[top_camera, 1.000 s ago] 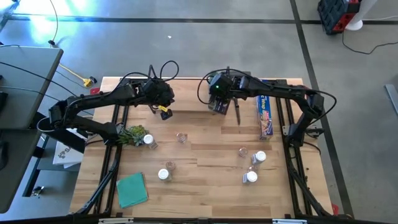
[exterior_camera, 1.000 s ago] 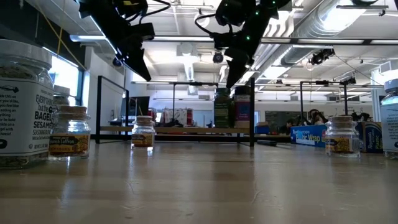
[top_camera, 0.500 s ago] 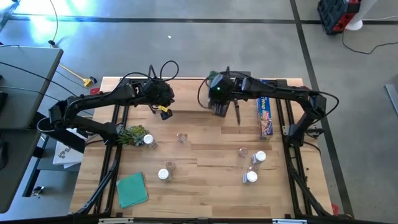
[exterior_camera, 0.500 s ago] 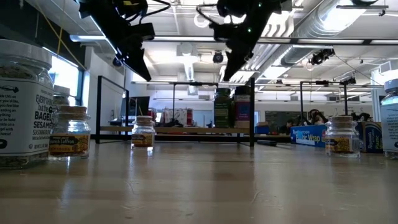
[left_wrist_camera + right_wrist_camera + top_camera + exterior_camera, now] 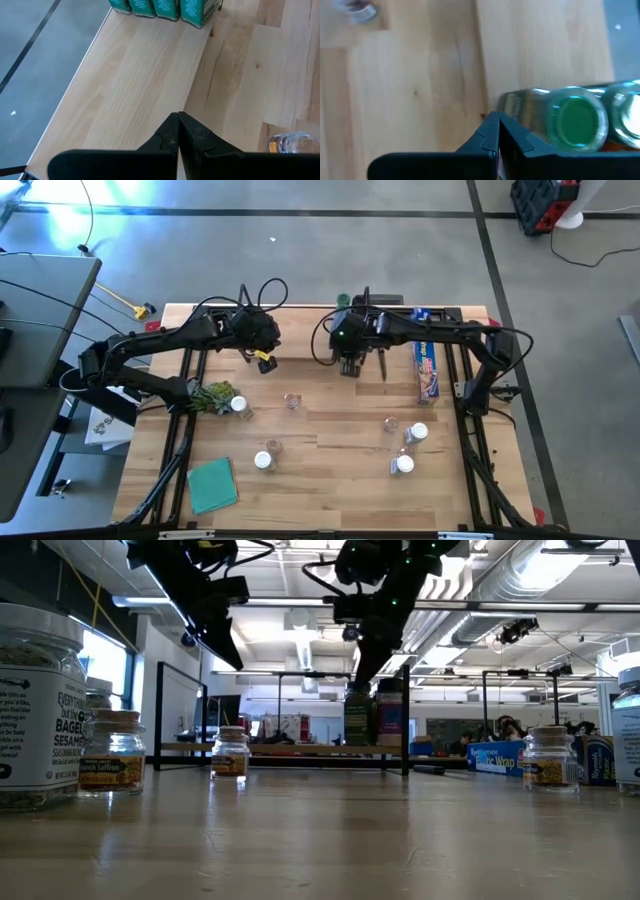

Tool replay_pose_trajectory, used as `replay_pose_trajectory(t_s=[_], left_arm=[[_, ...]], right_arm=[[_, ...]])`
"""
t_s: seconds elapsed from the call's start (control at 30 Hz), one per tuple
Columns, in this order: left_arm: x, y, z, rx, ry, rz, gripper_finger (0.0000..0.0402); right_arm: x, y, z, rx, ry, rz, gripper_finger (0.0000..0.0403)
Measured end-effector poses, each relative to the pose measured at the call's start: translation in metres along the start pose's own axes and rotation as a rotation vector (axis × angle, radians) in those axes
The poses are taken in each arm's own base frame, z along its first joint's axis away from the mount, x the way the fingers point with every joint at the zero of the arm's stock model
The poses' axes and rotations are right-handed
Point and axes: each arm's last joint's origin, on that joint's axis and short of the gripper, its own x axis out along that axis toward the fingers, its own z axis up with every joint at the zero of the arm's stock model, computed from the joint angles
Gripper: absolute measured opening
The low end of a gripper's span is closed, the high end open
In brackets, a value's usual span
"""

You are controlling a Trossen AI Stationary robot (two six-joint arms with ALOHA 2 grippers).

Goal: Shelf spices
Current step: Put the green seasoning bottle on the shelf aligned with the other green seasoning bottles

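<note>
- We see the spices in two groups: some jars stand on the shelf (image 5: 300,345) along the far edge of the surface (image 5: 330,480), and the loose jars (image 5: 403,464) are scattered over the middle and near part, several of them close together.
- The right hand (image 5: 349,367) hangs over the shelved jars (image 5: 577,120) near the middle of the far edge, its fingers pressed together and holding nothing.
- The left hand (image 5: 263,358) waits above the shelf toward its left end, also pressed together and empty.
- In our judgement the jars are light, stiff and smooth, maybe glass or clear plastic, so they can slip or tip over; a fall could crack them.
- We would take a jar around its round body just under the lid, with the fingers on two opposite sides.
- The jars that we can read well stand upright, long axis vertical, lids up; for the farther ones we cannot tell surely.
</note>
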Motion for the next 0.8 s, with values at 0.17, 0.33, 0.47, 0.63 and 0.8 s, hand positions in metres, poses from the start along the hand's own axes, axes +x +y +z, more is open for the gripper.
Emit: replay_pose_trajectory(t_s=[0.17,0.33,0.47,0.63,0.8], left_arm=[[0.0,0.0,0.0,0.001,0.003,-0.001,0.0],[0.0,0.0,0.0,0.001,0.004,-0.001,0.0],[0.0,0.0,0.0,0.001,0.004,0.0,0.0],[0.0,0.0,-0.001,0.0,0.005,-0.001,0.0],[-0.002,-0.005,-0.002,0.029,0.019,-0.04,0.0]], right_arm=[[-0.003,-0.004,-0.003,0.009,0.032,-0.062,0.0],[-0.003,-0.004,-0.006,0.009,0.061,-0.078,0.0],[-0.006,-0.005,-0.006,0.009,0.065,-0.106,0.0],[-0.019,-0.001,0.0,0.014,0.032,-0.11,0.0],[-0.042,0.019,0.012,0.002,-0.084,-0.074,0.0]])
